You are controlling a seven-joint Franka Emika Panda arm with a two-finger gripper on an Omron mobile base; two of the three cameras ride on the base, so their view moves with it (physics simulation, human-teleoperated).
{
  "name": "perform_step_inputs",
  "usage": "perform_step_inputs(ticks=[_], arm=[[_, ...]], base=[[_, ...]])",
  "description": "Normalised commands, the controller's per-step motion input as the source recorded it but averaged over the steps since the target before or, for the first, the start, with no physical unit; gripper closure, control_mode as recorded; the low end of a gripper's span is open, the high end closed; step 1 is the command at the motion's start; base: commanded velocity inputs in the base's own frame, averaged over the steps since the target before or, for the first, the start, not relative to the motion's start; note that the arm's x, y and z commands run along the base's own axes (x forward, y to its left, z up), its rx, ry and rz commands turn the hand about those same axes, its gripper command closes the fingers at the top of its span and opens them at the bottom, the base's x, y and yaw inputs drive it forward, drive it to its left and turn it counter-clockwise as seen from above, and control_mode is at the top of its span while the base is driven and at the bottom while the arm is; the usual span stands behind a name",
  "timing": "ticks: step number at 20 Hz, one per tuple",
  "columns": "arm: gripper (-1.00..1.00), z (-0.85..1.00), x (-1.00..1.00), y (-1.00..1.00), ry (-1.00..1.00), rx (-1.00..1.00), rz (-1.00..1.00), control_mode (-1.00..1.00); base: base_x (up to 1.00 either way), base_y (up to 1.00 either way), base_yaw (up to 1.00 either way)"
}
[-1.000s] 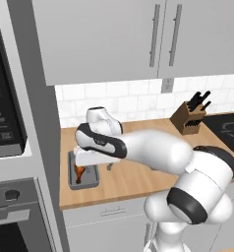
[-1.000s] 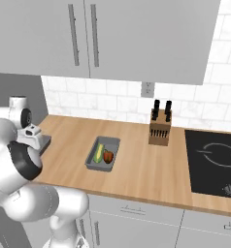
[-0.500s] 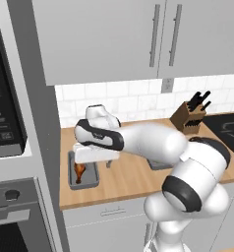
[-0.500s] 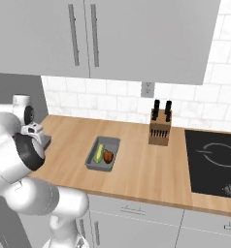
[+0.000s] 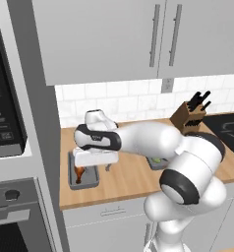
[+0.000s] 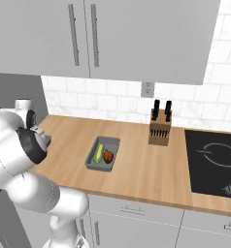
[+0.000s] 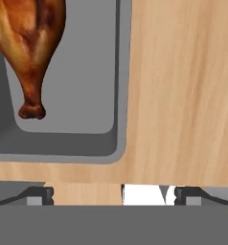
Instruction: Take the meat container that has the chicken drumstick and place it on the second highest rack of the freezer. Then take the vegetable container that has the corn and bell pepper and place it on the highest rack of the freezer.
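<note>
Wooden counter (image 6: 137,169) runs under pale grey wall cabinets (image 6: 137,34), with white tile behind it. At the left end sits a grey meat tray (image 5: 89,180), and the glossy brown drumstick (image 5: 79,173) lies inside it, thin bone end pointing along the tray in the hand view (image 7: 32,57). Further along the counter sits the second grey tray (image 6: 103,153), holding the yellow-green corn cob (image 6: 98,153) with the small red pepper (image 6: 108,156) just beside it, the two touching or nearly so. The gripper (image 7: 114,194) hangs right over the meat tray's near corner, jaws spread as wide as they go, holding nothing; one fingertip (image 7: 39,195) lines up with the tray's end, the other with bare wood. Off to the right a wooden knife block (image 6: 160,130) stands near the wall, and a black cooktop (image 6: 214,162) is set into the counter beyond it. An oven stack (image 5: 11,147) rises at the far left.
</note>
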Motion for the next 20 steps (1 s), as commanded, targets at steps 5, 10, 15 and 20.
perform_step_inputs(ticks=[5,10,15,20], arm=[[-1.00,-0.25,0.03,0.00,-0.02,0.00,0.00,-1.00],[-1.00,-0.04,0.25,0.00,-0.03,0.00,0.00,-1.00],[-1.00,0.00,0.44,0.00,0.00,0.00,0.00,-1.00],[-1.00,-0.07,0.02,0.00,0.00,0.00,0.00,-1.00]], base=[[0.00,0.00,0.00],[0.00,0.00,0.00],[0.00,0.00,0.00],[0.00,0.00,0.00]])
